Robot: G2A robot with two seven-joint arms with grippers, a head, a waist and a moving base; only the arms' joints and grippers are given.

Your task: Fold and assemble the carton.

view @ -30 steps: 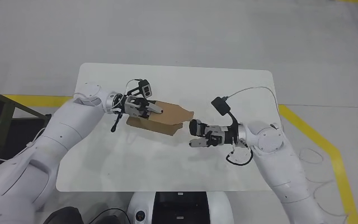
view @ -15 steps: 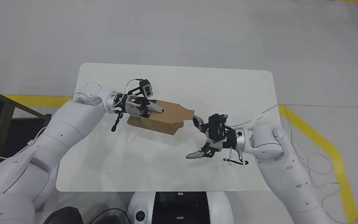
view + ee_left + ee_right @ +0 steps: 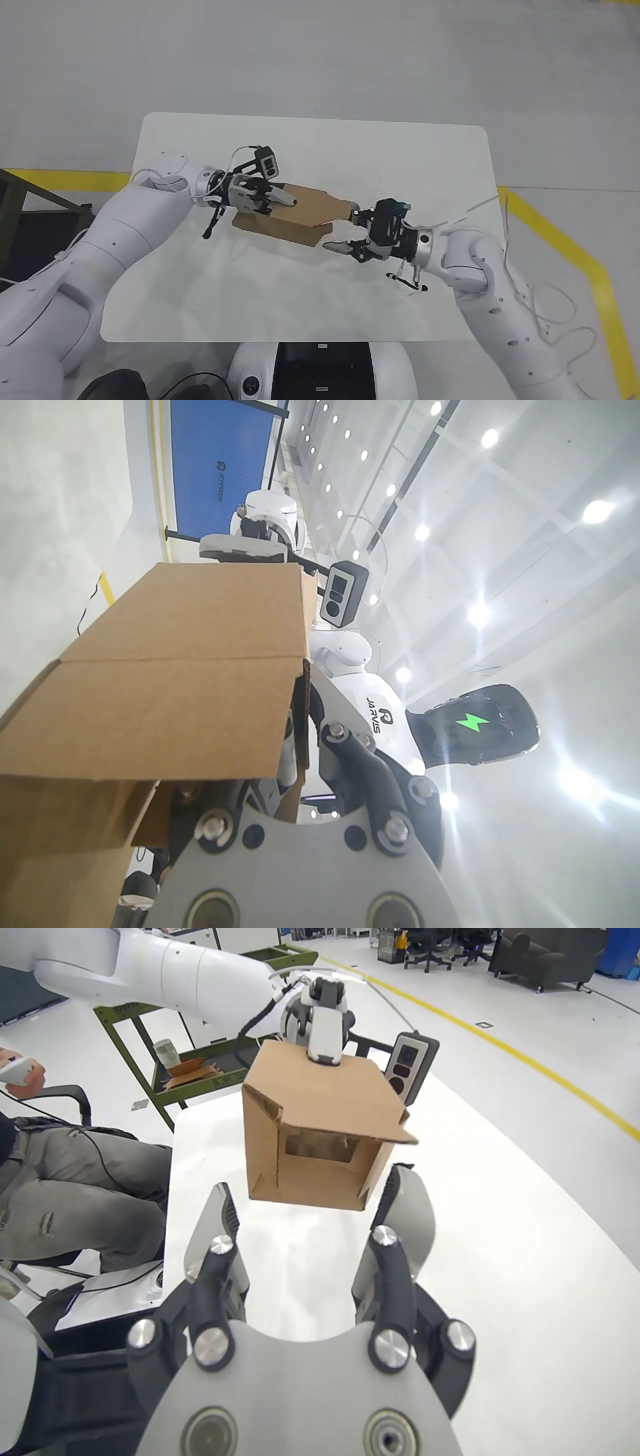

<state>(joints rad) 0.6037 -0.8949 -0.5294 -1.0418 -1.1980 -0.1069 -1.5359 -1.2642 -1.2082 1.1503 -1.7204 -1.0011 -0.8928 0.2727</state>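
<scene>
You see the brown carton [image 3: 300, 212] held over the white table [image 3: 400, 150], left gripper [image 3: 270, 197] clamped on its far end, second finger hidden behind cardboard, right gripper [image 3: 310, 1183] spread wide at the open end, contact unclear.

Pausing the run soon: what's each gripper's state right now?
Left gripper: shut on the carton, at its far end.
Right gripper: open, holding nothing, at the carton's open end.

The left arm is extending inward, its wrist high, with the left gripper [image 3: 268, 196] clamping one end of the carton [image 3: 305, 206]. The right arm is bending at the elbow, its right gripper [image 3: 344, 231] facing the opposite end, fingers spread wide.
</scene>
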